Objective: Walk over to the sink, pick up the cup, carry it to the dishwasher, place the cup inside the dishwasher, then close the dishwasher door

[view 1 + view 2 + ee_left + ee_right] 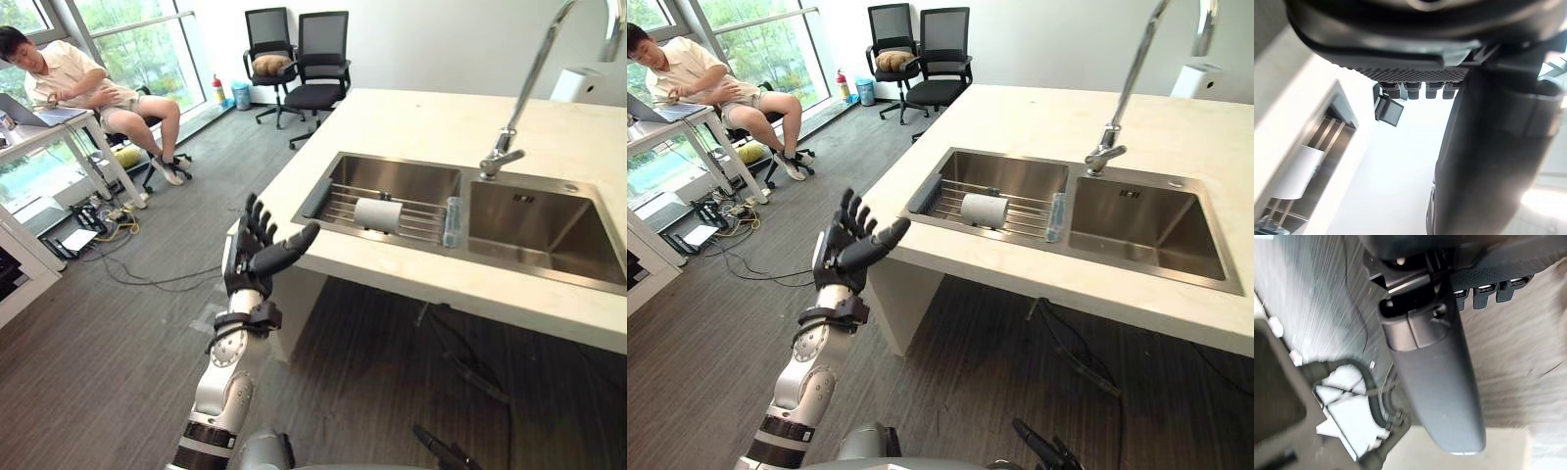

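The white cylindrical cup (378, 214) lies sideways on the wire rack (423, 223) in the steel sink (534, 227), centre-right of frame, while the dark left hand (257, 253), centre-left, is raised with fingers spread and empty, apparently readied to reach it.

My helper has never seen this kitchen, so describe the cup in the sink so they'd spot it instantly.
Find the pale counter with the double stainless-steel sink. In its left basin a wire rack holds the white cylindrical cup, lying on its side. Its only neighbour is a clear object, not white.
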Tool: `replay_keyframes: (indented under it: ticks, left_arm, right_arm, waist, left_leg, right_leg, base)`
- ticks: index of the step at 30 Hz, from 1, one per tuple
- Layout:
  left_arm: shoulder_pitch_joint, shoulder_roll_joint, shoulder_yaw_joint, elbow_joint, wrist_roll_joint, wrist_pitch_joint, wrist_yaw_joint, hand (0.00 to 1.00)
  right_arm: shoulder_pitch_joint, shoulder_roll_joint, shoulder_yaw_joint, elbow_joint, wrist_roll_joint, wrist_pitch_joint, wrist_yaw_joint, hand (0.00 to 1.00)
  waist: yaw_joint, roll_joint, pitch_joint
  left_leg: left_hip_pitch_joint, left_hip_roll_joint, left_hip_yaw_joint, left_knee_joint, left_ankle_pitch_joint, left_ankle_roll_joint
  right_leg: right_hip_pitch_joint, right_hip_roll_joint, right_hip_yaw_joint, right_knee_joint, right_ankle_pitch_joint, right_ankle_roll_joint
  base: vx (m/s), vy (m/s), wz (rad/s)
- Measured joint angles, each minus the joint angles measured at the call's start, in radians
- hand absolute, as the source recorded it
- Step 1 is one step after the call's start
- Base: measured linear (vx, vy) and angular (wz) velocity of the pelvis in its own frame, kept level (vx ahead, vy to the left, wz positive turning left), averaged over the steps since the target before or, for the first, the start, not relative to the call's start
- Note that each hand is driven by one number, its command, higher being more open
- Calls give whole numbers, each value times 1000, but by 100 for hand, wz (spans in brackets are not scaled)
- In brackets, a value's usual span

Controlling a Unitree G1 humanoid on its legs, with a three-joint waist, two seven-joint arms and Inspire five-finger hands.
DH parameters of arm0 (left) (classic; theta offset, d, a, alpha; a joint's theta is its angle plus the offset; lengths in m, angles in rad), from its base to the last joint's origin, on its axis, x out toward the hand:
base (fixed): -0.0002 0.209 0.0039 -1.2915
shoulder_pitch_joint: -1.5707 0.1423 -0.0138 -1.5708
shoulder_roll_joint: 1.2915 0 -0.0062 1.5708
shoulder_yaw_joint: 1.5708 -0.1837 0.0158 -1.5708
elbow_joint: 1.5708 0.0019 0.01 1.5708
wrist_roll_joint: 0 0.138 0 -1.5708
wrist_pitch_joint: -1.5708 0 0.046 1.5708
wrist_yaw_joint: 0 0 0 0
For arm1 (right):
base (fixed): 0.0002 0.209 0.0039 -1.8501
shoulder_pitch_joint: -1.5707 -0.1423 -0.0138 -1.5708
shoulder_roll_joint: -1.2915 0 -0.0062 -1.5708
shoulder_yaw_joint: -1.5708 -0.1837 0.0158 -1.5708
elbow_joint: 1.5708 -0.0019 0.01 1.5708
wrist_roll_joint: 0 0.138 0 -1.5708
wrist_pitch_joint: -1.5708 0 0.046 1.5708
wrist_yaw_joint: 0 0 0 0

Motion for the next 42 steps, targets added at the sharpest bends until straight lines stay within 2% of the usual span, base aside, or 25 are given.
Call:
replay_keyframes:
  ticks: [1, 2, 3, 6, 8, 11, 12, 13, 14, 15, 16, 17, 19, 20, 21, 22, 23, 26, 30, 35, 37, 42]
  left_arm:
    - [2, 4, 5, -7, 2, -2, -12, 100]
    - [3, 8, 8, -1, 2, -2, -18, 100]
    - [1, 18, 16, 15, 5, -1, -32, 100]
    - [19, 56, 21, 23, 24, 11, -36, 100]
    - [23, 63, 22, 23, 41, 17, -48, 100]
    - [21, 63, 19, 23, 41, 40, -103, 100]
    - [22, 68, 21, 21, 41, 41, -121, 100]
    - [25, 79, 20, 21, 41, 43, -128, 100]
    - [27, 80, 20, 21, 41, 45, -130, 100]
    - [27, 88, 20, 19, 41, 46, -132, 100]
    - [26, 87, 20, 18, 41, 43, -132, 100]
    - [26, 87, 16, 17, 41, 40, -132, 100]
    - [26, 97, 3, 18, 41, 31, -133, 100]
    - [26, 104, -14, 18, 41, 18, -134, 100]
    - [24, 104, -17, 18, 41, 7, -134, 100]
    - [28, 81, -16, 27, 41, -12, -129, 100]
    - [21, 36, -17, 23, 42, -30, -121, 100]
    - [-26, -2, -29, 23, 44, -34, -119, 100]
    - [-57, -3, -55, 27, 123, -33, -112, 100]
    - [-61, 26, -56, 145, 321, -37, -84, 100]
    - [-61, 103, -59, 226, 425, -36, -84, 100]
    - [-86, 267, -132, 286, 593, -36, -126, 100]
  right_arm:
    - [-11, 0, -27, 18, 1, 0, 1, 100]
    - [-21, 7, -40, 38, 1, 2, -3, 100]
    - [-41, 25, -61, 67, 1, 4, -4, 100]
    - [-65, 57, -94, 130, 1, 25, -6, 100]
    - [-53, 64, -117, 161, 4, 37, -17, 100]
    - [-18, 63, -167, 176, 42, 35, -41, 100]
    - [-16, 72, -182, 175, 48, 16, -53, 100]
    - [-16, 77, -191, 167, 58, -3, -63, 100]
    - [-19, 77, -192, 168, 59, -6, -66, 100]
    - [-21, 83, -193, 152, 59, -16, -68, 100]
    - [-20, 91, -190, 125, 59, -18, -69, 100]
    - [-20, 96, -190, 114, 58, -19, -68, 100]
    - [-20, 114, -181, 101, 55, -12, -69, 100]
    - [-6, 132, -153, 100, 55, -7, -70, 100]
    - [7, 141, -141, 100, 57, -6, -71, 100]
    - [25, 142, -126, 104, 56, -1, -78, 100]
    - [34, 118, -126, 105, 58, 7, -79, 100]
    - [17, 112, -155, 104, 58, 8, -81, 100]
    - [10, 119, -196, 105, 71, 16, -86, 100]
    - [23, 126, -219, 121, 80, 35, -91, 100]
    - [23, 125, -211, 119, 80, 46, -93, 100]
    - [43, 115, -162, 94, 80, 69, -92, 100]
  waist:
    - [9, 13, -17]
    - [5, 10, -27]
    - [0, -4, -35]
    - [14, -49, -22]
    - [14, -60, -23]
    - [5, -57, -40]
    - [4, -61, -38]
    - [0, -62, -36]
    - [-2, -59, -35]
    - [-7, -52, -32]
    - [-9, -47, -31]
    - [-11, -44, -29]
    - [-26, -42, -30]
    - [-38, -57, -37]
    - [-38, -77, -46]
    - [-28, -66, -63]
    - [-27, -26, -79]
    - [-33, 6, -88]
    - [-34, 8, -93]
    - [-43, 7, -92]
    - [-62, 5, -90]
    - [-67, 6, -88]
  left_leg:
    - [28, 1, -14, -60, 113, -2]
    - [42, -6, -19, -79, 72, -13]
    - [48, -35, -13, -105, 52, -19]
    - [41, -90, 10, -101, 2, -1]
    - [34, -120, 7, -62, -54, 7]
    - [51, -142, -13, -35, -107, 12]
    - [85, -141, -13, -51, -116, 12]
    - [139, -143, -7, -91, -121, 19]
    - [167, -139, -3, -113, -124, 22]
    - [214, -128, 4, -150, -127, 18]
    - [253, -113, 9, -178, -130, 7]
    - [268, -99, 11, -185, -134, 0]
    - [289, -58, 5, -186, -148, -32]
    - [299, -45, -12, -173, -154, -60]
    - [300, -50, -15, -165, -161, -70]
    - [305, -36, -13, -148, -175, -89]
    - [298, 9, -3, -156, -177, -107]
    - [327, 54, 21, -210, -160, -135]
    - [355, 70, 59, -248, -155, -140]
    - [360, 52, 86, -268, -153, -138]
    - [365, 41, 97, -279, -149, -132]
    - [365, 34, 106, -292, -142, -133]
  right_leg:
    - [25, 7, 24, -16, -31, 73]
    - [30, 1, 23, -18, -37, 78]
    - [30, -22, 31, -36, -42, 76]
    - [32, -64, 61, -78, -40, 73]
    - [56, -85, 83, -93, -27, 67]
    - [2, -120, 114, 102, 14, 62]
    - [-59, -141, 143, 246, 63, 62]
    - [-113, -165, 158, 373, 147, 59]
    - [-134, -172, 158, 420, 159, 51]
    - [-181, -179, 143, 480, 103, 25]
    - [-228, -173, 113, 471, 50, 15]
    - [-250, -164, 104, 444, 36, 16]
    - [-302, -107, 128, 297, 38, 27]
    - [-313, -73, 152, 107, 153, 27]
    - [-319, -73, 153, 41, 262, 28]
    - [-301, -58, 140, 6, 248, 56]
    - [-287, -12, 116, -52, 248, 54]
    - [-269, 48, 113, -102, 252, 35]
    - [-247, 87, 129, -172, 275, 20]
    - [-216, 90, 148, -288, 346, 29]
    - [-193, 91, 154, -353, 384, 31]
    - [-170, 96, 159, -428, 429, 29]
  base:
    - [259, 152, -19]
    - [331, 205, -6]
    - [338, 219, 1]
    - [244, 156, -1]
    - [256, 142, 20]
    - [229, 133, 25]
    - [235, 80, -5]
    - [233, 68, -17]
    - [212, 50, -31]
    - [222, 5, -33]
    - [212, -24, -30]
    - [213, -91, -14]
    - [170, -144, 15]
    - [191, -172, 31]
    - [297, -267, 23]
    - [388, -316, -7]
    - [370, -294, -17]
    - [196, -157, -21]
    - [81, -49, -24]
    - [7, 42, -15]
    - [-19, 26, -11]
    - [-18, -3, -5]
